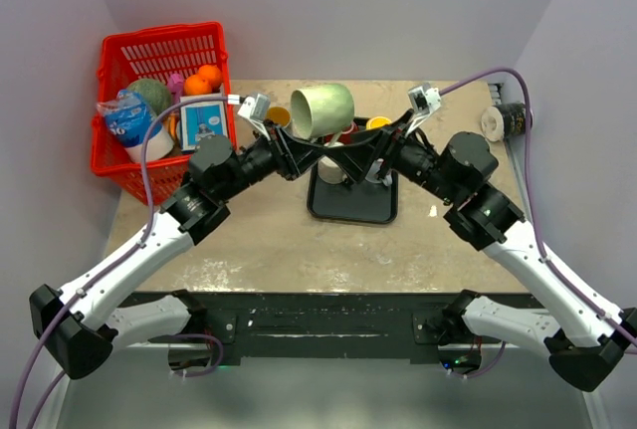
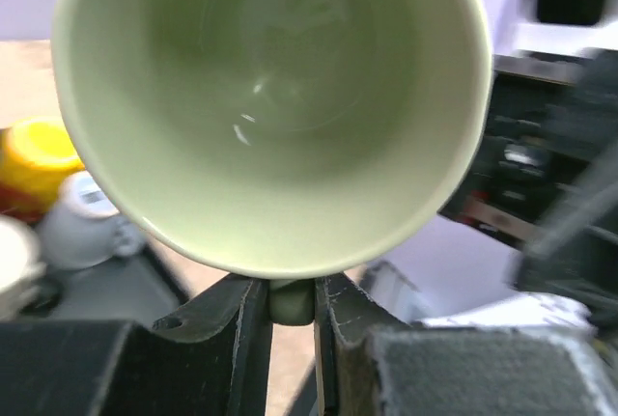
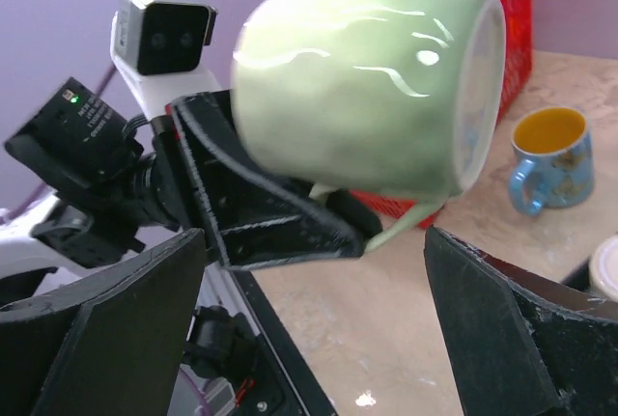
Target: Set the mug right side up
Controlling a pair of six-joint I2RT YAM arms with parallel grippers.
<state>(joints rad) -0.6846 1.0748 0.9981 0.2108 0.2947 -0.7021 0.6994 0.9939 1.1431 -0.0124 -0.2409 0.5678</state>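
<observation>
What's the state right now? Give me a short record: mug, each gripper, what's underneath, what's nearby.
mug: green, in the air, roughly on its side, not yet upright
left gripper: shut on the handle
right gripper: open, facing the mug, no grip
underneath: black tray with small items on it
nearby: blue mug on the table; red basket at far left

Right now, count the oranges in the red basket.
2. One orange lies near the red basket's far right corner; the second orange sits just left of it. Others may be hidden deeper in the basket.
</observation>
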